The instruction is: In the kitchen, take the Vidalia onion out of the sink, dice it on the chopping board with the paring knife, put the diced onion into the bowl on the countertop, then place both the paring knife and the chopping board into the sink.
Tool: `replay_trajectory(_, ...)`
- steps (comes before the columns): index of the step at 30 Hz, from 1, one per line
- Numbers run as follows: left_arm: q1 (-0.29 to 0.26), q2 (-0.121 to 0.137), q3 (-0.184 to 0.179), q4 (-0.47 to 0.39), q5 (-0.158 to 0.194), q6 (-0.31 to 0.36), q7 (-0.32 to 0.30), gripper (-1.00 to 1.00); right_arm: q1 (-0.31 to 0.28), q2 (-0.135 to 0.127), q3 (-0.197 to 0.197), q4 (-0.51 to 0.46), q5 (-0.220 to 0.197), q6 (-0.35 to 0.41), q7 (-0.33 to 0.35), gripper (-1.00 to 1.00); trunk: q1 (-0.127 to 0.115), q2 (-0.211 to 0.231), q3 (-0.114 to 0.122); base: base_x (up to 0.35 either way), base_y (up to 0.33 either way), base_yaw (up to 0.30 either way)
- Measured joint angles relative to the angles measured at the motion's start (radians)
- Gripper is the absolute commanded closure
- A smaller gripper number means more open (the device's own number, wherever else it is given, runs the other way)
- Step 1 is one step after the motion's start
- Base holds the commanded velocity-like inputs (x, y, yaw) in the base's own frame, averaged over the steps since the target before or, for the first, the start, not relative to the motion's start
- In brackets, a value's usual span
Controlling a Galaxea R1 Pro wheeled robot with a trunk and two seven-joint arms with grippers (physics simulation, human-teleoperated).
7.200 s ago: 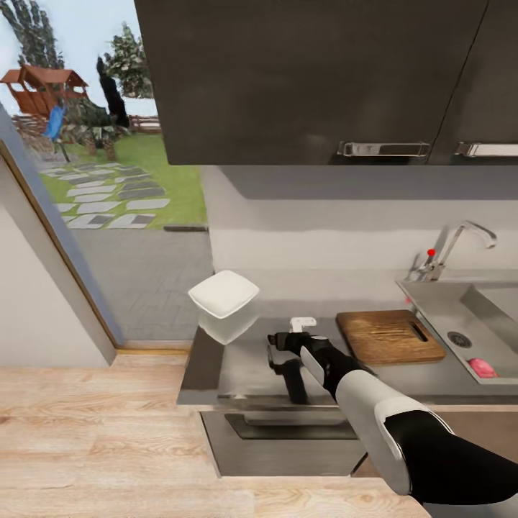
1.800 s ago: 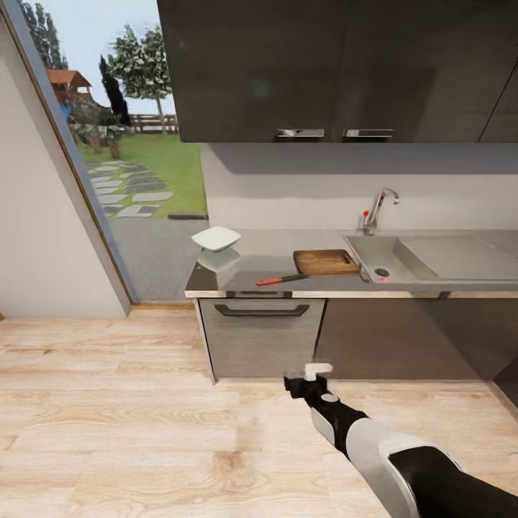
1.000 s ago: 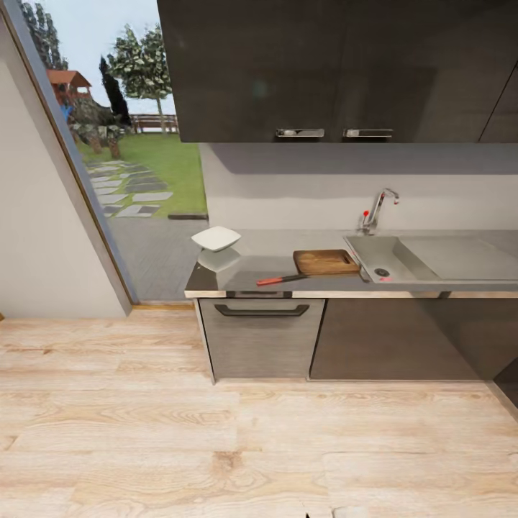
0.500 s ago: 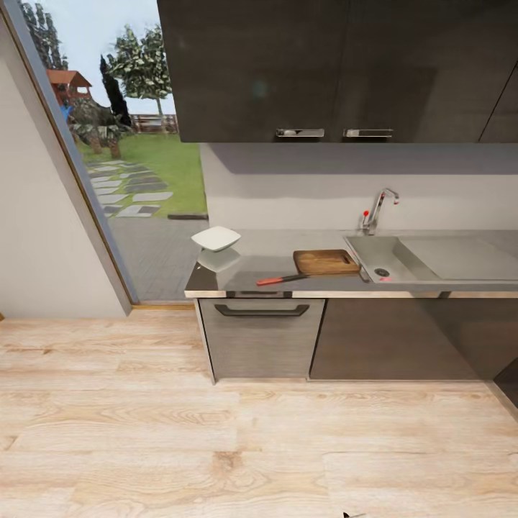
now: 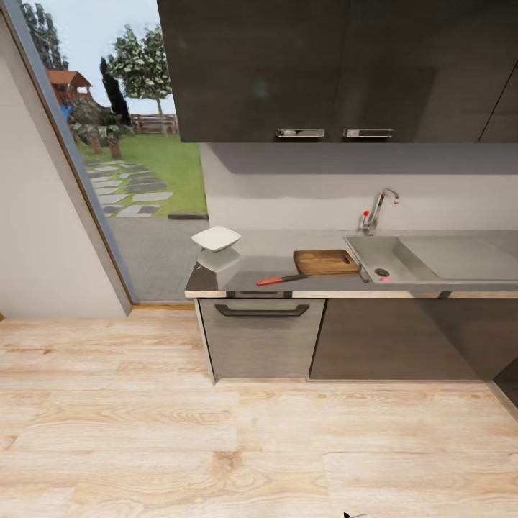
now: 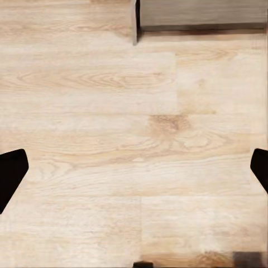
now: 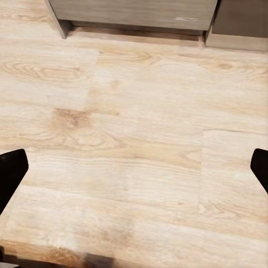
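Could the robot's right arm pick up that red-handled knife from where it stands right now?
Probably not. The paring knife lies on the countertop beside the chopping board, across a stretch of wooden floor. The right gripper hangs open over floorboards near the cabinet base, so the robot likely must roll closer.

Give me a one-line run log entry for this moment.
left gripper open | right gripper open | paring knife on countertop beside chopping board | bowl untouched

The head camera faces the worktop (image 5: 273, 253) from well back, looking down. Both wrist cameras look down at the wooden floor (image 6: 111, 139) near the cabinet base (image 7: 134, 12), a region shared with the head view.
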Motion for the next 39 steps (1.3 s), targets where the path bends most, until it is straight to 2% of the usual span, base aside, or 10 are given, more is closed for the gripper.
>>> replay_trajectory(1,0.026,0.0,0.0,-0.055,0.0,0.0,0.0,-1.0,0.0,0.0,0.0,0.0,0.0,0.0,0.0,-1.0,0.0,0.0,0.0,0.0,0.0,0.0)
replay_trajectory(4,0.088,0.0,0.0,-0.129,0.0,0.0,0.0,-1.0,0.0,0.0,0.0,0.0,0.0,0.0,0.0,-1.0,0.0,0.0,0.0,0.0,0.0,0.0)
replay_trajectory(8,0.136,-0.001,0.004,-0.156,0.001,0.0,0.0,-1.0,0.0,0.001,0.0,0.0,-0.001,0.0,-0.001,-1.0,0.0,0.0,0.0,0.0,0.0,0.0)
replay_trajectory(22,0.152,-0.004,0.007,-0.091,0.0,0.002,0.0,-1.0,0.0,0.0,0.0,0.0,0.0,-0.004,0.0,-1.0,0.0,0.0,0.0,0.152,-0.135,0.0)
replay_trajectory(28,0.152,-0.005,0.007,-0.089,0.0,0.002,0.0,-1.0,0.0,0.002,0.0,0.0,-0.001,-0.001,-0.004,-1.0,0.0,0.0,0.0,0.166,-0.279,0.0)
replay_trajectory(39,0.152,-0.006,0.007,-0.087,0.001,0.002,0.0,-1.0,0.0,0.01,-0.001,0.0,-0.001,0.0,-0.011,-1.0,0.0,0.0,0.0,0.021,-0.334,0.0)
